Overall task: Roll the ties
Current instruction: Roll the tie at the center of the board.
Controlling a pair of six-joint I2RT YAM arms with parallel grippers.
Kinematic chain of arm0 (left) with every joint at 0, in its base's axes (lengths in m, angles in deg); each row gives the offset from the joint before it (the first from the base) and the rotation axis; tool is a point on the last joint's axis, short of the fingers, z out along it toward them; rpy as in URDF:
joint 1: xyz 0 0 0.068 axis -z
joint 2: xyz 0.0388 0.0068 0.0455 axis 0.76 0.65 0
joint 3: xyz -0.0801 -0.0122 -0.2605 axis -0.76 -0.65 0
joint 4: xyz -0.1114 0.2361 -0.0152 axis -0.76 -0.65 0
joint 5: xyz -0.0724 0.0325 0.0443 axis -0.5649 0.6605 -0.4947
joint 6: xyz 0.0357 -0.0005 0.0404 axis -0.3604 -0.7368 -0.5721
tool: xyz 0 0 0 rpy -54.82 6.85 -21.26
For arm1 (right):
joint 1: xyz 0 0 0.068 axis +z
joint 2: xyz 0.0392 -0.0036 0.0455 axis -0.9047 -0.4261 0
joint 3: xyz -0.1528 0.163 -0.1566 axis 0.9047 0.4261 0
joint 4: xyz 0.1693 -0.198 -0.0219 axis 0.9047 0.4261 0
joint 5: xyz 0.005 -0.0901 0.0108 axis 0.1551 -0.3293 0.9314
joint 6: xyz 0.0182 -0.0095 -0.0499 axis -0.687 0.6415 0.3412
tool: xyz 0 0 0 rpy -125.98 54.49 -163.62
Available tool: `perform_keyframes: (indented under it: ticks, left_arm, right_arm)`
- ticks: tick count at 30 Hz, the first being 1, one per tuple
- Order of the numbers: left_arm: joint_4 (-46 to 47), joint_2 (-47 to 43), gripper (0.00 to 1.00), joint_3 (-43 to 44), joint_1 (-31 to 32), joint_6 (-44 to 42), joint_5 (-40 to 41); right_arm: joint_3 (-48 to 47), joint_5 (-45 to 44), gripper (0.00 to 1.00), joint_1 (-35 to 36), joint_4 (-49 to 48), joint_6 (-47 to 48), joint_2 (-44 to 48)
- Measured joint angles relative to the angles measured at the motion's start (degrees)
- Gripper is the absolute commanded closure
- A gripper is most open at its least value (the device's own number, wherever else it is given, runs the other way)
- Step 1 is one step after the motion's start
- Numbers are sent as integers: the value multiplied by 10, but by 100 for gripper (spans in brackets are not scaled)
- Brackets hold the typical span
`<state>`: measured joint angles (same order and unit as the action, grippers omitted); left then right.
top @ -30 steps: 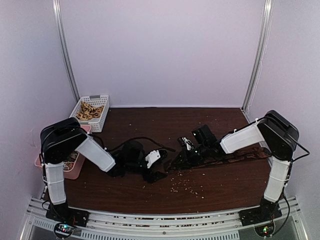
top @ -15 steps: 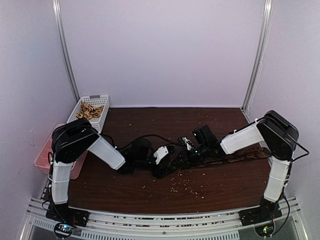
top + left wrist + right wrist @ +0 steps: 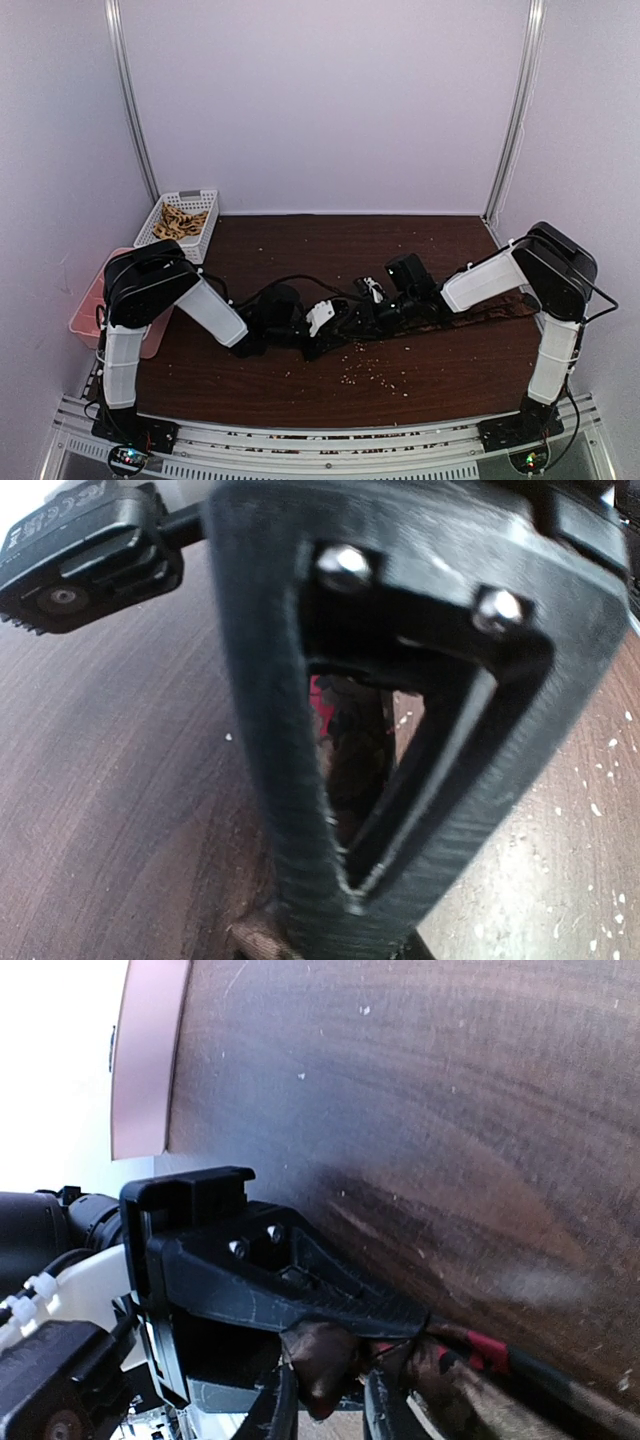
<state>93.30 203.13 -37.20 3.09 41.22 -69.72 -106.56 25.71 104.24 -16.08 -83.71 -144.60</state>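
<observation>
A dark brown tie lies stretched along the table from the middle toward the right wall. Its left end is bunched up between my two grippers, which meet at the table's middle. My left gripper has come in from the left and is shut on that end. Through my right gripper's hollow finger I see the dark tie. In the right wrist view the bunched end of the tie sits in my right gripper. Its jaws stand slightly apart, and the left finger presses from above.
A white basket holding tan things stands at the back left, with a pink tray nearer along the left edge. Pale crumbs are scattered in front of the grippers. A black cable loops over the left arm.
My left gripper has slid right to the tie's end and closed down on it. My right gripper's jaws have parted a little; the right arm has barely moved.
</observation>
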Motion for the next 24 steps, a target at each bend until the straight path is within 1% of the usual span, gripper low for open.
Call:
perform_keyframes:
  ticks: [5,10,12,16,18,19,22,24]
  left_arm:
    - [-1,0,77,0,0,-4,-2]
    - [-2,0,76,0,0,-5,-4]
    - [-2,0,76,0,0,-6,-4]
    - [-8,-5,75,-1,0,-9,-3]
    - [-11,-12,74,-10,0,-12,-3]
    - [-12,-16,71,-16,1,-14,-3]
    - [-16,-28,54,-30,3,-22,-4]
    - [-22,-36,45,-36,2,-25,-3]
  right_arm:
    - [-14,0,80,-2,10,3,0]
    - [-20,0,92,-2,21,10,0]
    - [-20,0,100,-2,25,12,0]
    - [-26,0,100,-2,37,22,0]
    - [-28,0,100,0,40,28,0]
    - [-28,0,100,2,43,33,0]
    - [-30,0,100,7,57,50,0]
    - [-31,-4,100,5,69,61,0]
